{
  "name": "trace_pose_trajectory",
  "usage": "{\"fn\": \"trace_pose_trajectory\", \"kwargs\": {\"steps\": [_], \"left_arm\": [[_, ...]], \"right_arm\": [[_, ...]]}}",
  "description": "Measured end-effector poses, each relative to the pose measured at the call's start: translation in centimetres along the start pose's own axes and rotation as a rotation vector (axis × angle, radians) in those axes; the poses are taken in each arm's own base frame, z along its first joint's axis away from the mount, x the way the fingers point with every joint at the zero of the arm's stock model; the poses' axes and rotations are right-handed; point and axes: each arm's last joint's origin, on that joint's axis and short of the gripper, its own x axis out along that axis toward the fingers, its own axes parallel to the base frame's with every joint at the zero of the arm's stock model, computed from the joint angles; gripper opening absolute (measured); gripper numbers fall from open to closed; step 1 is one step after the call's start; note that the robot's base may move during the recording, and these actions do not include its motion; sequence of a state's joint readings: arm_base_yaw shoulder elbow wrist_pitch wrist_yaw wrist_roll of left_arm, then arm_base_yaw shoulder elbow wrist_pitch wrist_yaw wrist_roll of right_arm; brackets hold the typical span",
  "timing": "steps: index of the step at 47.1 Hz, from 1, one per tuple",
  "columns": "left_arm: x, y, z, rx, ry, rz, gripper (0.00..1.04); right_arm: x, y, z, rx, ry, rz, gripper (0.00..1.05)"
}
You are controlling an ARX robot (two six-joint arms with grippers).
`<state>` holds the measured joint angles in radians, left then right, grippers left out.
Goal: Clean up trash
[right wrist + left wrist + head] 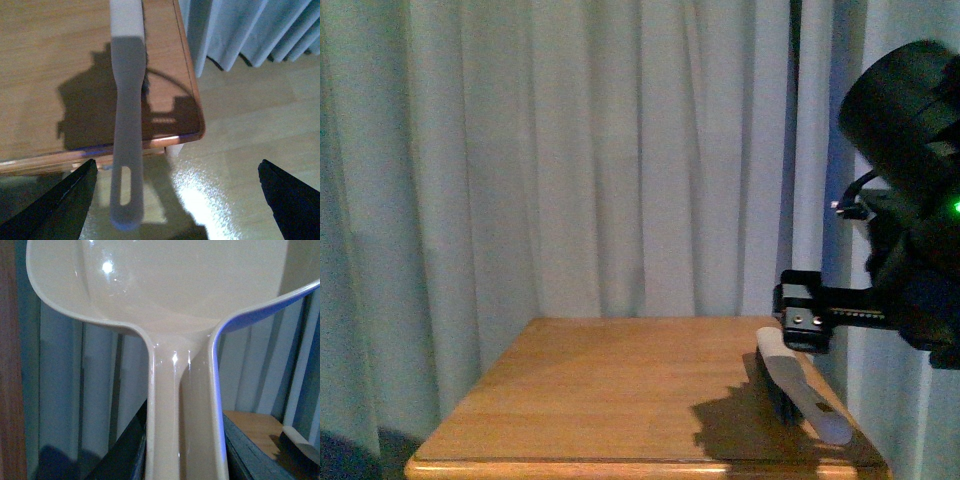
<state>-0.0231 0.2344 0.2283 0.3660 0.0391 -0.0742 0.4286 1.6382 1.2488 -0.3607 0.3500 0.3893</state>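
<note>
Found the right gripper (176, 200) spread wide and empty, poised above the white handle of the brush (127, 150) without touching it. Noted the brush lying along the right edge of the wooden table (600, 400), its handle end overhanging the near edge. Found the left gripper (186, 462) closed on the stem of the beige dustpan (175, 290), held aloft against the curtain (570, 150), off the table.

Searched all three views for the trash and located none. Saw no paper wad on the visible table top, nor in the visible part of the dustpan bowl.

Judged the step in hand to be picking up the brush, with sweeping not yet begun. Judged the next move to call for lowering the right gripper squarely over the handle, closing on it, then bringing the dustpan down to table level.

Could not see the left arm in the front view. Recorded the dustpan's front lip as cut off, the brush bristles as lost in shadow, and the table's far right corner as masked by the right arm.
</note>
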Motion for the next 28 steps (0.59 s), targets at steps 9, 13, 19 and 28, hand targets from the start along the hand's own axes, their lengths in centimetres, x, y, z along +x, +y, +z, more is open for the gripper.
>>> {"fn": "trace_pose_trajectory", "kwargs": {"steps": [9, 13, 19, 28], "left_arm": [[0.0, 0.0, 0.0, 0.000, 0.000, 0.000, 0.27], [0.0, 0.0, 0.0, 0.000, 0.000, 0.001, 0.27], [0.0, 0.0, 0.0, 0.000, 0.000, 0.001, 0.27], [0.0, 0.0, 0.0, 0.000, 0.000, 0.001, 0.27]], "right_arm": [[4.2, 2.8, 0.6, 0.090, 0.114, -0.034, 0.97], [5.4, 3.4, 0.6, 0.111, 0.150, -0.043, 0.97], [6.6, 3.8, 0.5, 0.129, 0.180, -0.052, 0.97], [7.5, 4.1, 0.3, 0.150, 0.202, -0.056, 0.97]]}}
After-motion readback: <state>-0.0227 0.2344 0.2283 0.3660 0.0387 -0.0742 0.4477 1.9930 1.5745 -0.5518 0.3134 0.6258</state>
